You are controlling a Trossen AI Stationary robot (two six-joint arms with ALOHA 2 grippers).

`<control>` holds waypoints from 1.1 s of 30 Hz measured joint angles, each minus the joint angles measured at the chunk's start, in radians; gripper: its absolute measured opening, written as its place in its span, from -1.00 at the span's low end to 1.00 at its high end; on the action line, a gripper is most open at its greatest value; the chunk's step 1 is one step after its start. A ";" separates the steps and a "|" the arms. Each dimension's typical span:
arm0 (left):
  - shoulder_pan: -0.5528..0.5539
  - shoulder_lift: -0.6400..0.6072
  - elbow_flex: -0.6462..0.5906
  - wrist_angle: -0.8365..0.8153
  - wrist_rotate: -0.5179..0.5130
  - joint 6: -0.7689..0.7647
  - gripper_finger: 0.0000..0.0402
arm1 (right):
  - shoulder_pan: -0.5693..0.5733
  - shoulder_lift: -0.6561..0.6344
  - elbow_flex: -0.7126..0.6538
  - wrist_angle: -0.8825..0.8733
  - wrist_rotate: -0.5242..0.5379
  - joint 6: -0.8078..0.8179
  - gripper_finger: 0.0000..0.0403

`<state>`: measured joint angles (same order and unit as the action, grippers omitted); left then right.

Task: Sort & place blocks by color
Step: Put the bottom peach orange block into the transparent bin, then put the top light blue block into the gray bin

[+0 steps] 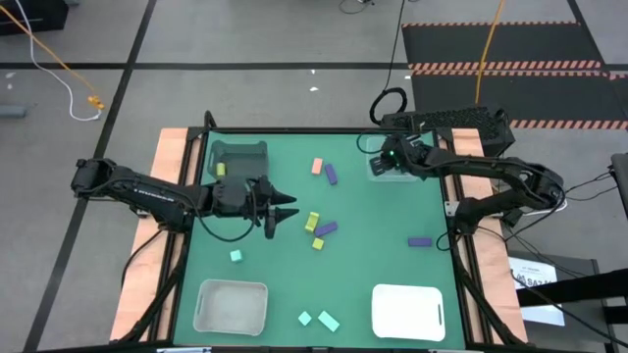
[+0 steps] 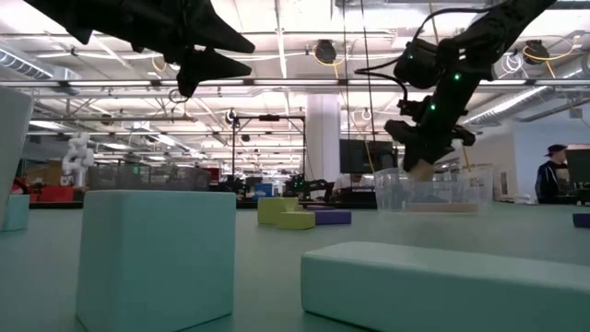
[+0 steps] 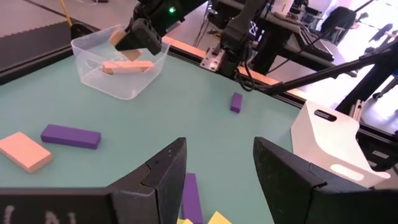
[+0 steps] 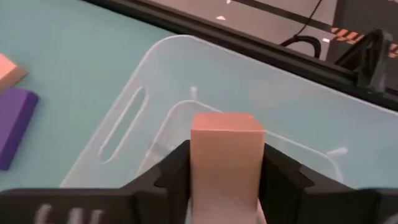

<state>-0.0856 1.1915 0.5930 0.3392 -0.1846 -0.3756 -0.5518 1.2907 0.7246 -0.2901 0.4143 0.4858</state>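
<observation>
My right gripper (image 4: 225,163) hangs over the clear bin (image 4: 134,106) at the table's far right and is shut on a salmon pink block (image 4: 227,140). A salmon bar (image 3: 127,66) lies in that bin. My left gripper (image 1: 287,213) stands open left of the table's middle, above the table, holding nothing. Just beyond it lie a yellow-green block (image 1: 312,222), a purple bar (image 1: 325,228) and a yellow block (image 1: 318,242). A pink block (image 1: 317,167) and a purple one (image 1: 332,175) lie farther back. Teal blocks (image 1: 328,321) lie near the front edge. My right gripper pinches the salmon block by two opposite sides (image 4: 198,163), one finger (image 4: 169,175) on each. The fingers slant down from above. The block's free end sticks out past the fingertips, and it hangs just inside the clear bin's opening.
A grey bin (image 1: 238,155) with a yellow-green block (image 1: 221,170) stands at the far left. A translucent bin (image 1: 231,304) is at the near left and a white bin (image 1: 409,312) at the near right. One purple block (image 1: 420,241) lies right, one teal block (image 1: 235,256) left.
</observation>
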 joint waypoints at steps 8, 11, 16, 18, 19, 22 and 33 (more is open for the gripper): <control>0.000 0.000 0.000 -0.075 0.000 -0.064 -0.07 | -0.011 0.000 0.000 -0.015 0.000 -0.010 0.24; -0.004 0.000 0.000 -0.152 0.001 -0.083 -0.07 | -0.010 -0.004 0.000 -0.017 -0.018 -0.025 0.31; -0.034 0.000 0.000 -0.373 0.084 -0.088 -0.07 | -0.009 -0.038 0.000 -0.018 -0.144 -0.038 0.34; -0.054 0.000 0.000 -0.482 0.160 -0.147 -0.07 | -0.009 -0.054 0.001 -0.025 -0.190 -0.038 0.33; -0.069 0.000 0.000 -0.544 0.204 -0.184 -0.07 | -0.009 -0.062 0.001 -0.028 -0.209 -0.038 0.33; -0.126 0.000 0.000 -0.737 0.298 -0.273 -0.07 | -0.007 -0.079 0.001 -0.032 -0.234 -0.050 0.32; -0.360 0.000 0.000 -0.980 0.272 -0.341 -0.07 | -0.007 -0.100 0.001 -0.030 -0.234 -0.064 0.32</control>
<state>-0.4459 1.1915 0.5926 -0.6409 0.0871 -0.7164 -0.5583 1.1908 0.7254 -0.3199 0.1806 0.4218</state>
